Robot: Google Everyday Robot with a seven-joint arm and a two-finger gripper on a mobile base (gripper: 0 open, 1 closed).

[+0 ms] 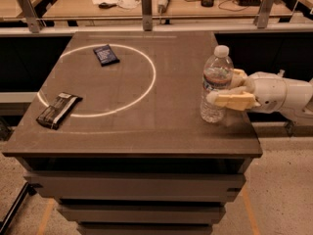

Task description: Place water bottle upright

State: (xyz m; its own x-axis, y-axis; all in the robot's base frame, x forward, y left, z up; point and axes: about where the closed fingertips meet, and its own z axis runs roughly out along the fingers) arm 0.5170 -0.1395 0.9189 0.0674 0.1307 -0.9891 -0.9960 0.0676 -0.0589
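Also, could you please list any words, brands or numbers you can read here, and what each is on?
None can be read.
Water bottle label, by the gripper near the table's right edge: red and dark print, blurred.
Dark blue packet inside the white circle: print too small.
Black packet across the circle's line: illegible.

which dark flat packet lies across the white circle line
The long black wrapper at front left; the small dark blue packet sits inside the circle. The gripper is far right, at the clear water bottle.
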